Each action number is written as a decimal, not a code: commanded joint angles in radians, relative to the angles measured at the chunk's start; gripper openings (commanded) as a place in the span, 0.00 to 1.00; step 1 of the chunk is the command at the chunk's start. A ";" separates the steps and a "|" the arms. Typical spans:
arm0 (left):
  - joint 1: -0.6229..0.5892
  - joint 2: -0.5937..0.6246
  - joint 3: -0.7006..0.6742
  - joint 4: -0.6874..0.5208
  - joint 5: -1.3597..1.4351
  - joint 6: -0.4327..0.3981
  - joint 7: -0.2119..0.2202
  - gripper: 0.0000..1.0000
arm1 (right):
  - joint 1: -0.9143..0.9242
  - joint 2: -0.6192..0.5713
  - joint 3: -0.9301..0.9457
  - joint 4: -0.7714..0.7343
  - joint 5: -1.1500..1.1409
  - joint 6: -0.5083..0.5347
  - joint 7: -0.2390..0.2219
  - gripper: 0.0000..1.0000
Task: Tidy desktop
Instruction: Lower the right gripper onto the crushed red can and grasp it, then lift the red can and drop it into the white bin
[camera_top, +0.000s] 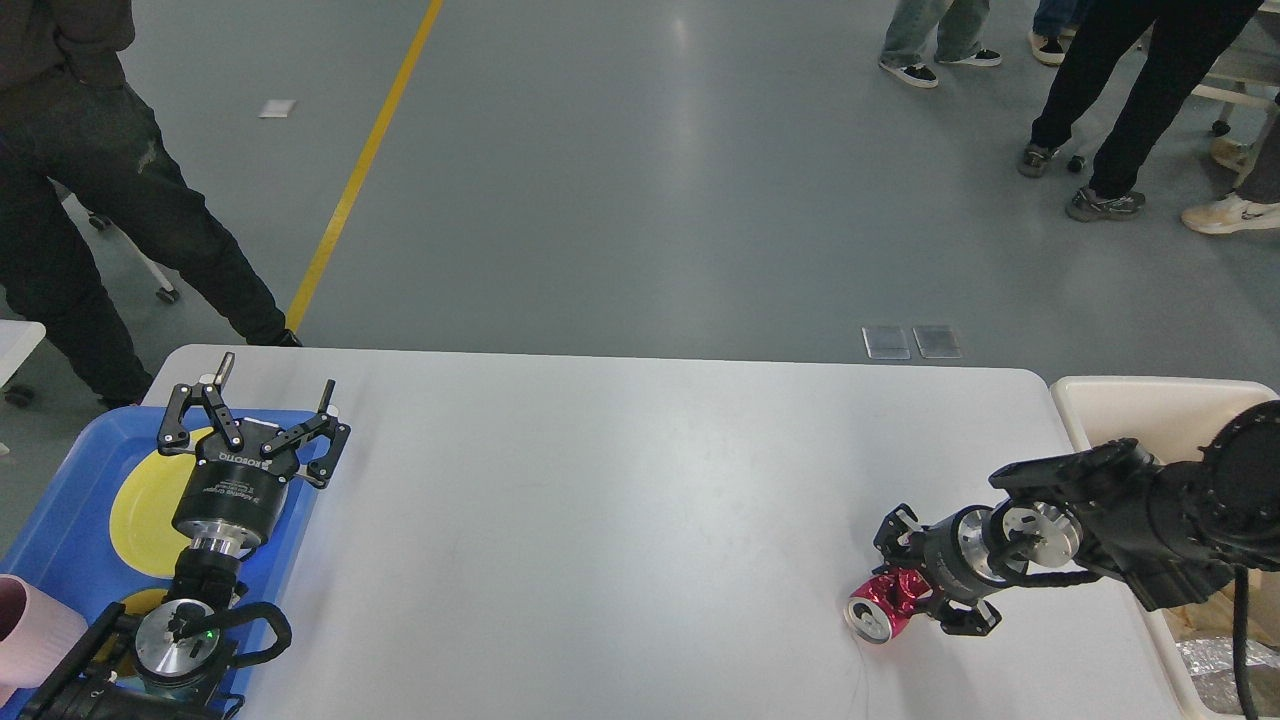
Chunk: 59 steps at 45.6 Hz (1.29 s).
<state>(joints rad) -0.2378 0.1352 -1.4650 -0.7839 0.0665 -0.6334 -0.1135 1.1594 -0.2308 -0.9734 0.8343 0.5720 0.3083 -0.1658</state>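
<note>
One crushed red can (884, 607) on the desktop (620, 520), near right edge, pinched by right gripper (912, 592). Left gripper (255, 420) spread wide over one blue tray (60, 500) holding one yellow plate (140, 510).

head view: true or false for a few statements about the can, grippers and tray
1. The red can lies crushed on the desktop. True.
2. The right gripper hangs far from the can. False: its fingers are closed around the can.
3. The left gripper is open, holding nothing. True.
4. The blue tray sits at the right edge. False: it is at the left; a cream bin is on the right.
5. A yellow plate lies in the tray. True.
</note>
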 joint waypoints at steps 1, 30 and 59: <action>0.000 0.000 0.000 0.000 0.001 0.000 0.000 0.97 | 0.002 0.001 0.010 0.009 0.000 0.003 0.000 0.00; 0.000 0.000 0.000 0.000 0.001 0.001 0.000 0.97 | 0.154 -0.031 -0.037 0.135 -0.032 0.017 -0.103 0.00; 0.000 0.001 0.000 0.000 -0.001 0.000 0.000 0.97 | 1.220 0.008 -0.291 0.766 -0.356 0.383 -0.110 0.00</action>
<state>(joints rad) -0.2378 0.1357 -1.4648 -0.7839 0.0672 -0.6334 -0.1124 2.2258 -0.2251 -1.2640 1.5454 0.2269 0.5855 -0.2773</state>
